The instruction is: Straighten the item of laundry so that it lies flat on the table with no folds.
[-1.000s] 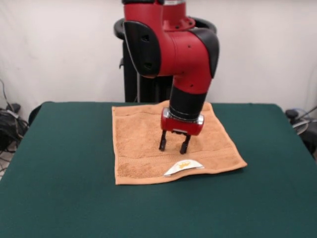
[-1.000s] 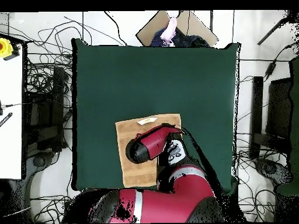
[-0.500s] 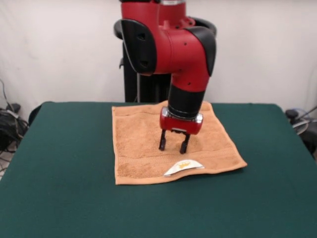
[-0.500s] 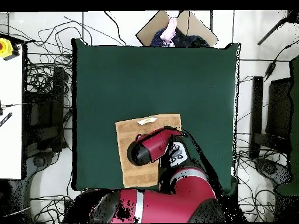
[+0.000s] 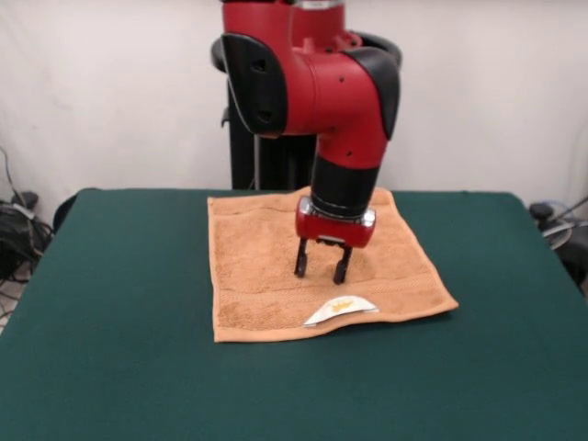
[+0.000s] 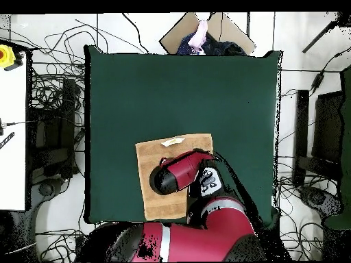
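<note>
From the front, the towel (image 5: 312, 266) lies spread on the green table (image 5: 110, 367), toward the far middle, roughly square and mostly flat. Its near edge curls up a little where the white label (image 5: 341, 310) pokes out. My claw (image 5: 321, 268) points straight down over the towel's middle, released, fingers (image 5: 300, 262) parted with a clear gap between them and nothing held. The tips sit right at the cloth; whether they touch it or hang just above, I cannot tell from this angle. My red arm (image 5: 322, 92) stands tall behind the towel and hides part of its far edge.

From overhead, the towel (image 6: 154, 161) sits at the table's (image 6: 137, 89) edge nearest my base, the label (image 6: 172, 142) on its side toward the open table. My arm (image 6: 178, 171) covers much of the towel and hides the claw entirely. Cables (image 6: 51, 103) crowd the floor around the table, and a cardboard box with some cloth shows past its far edge.
</note>
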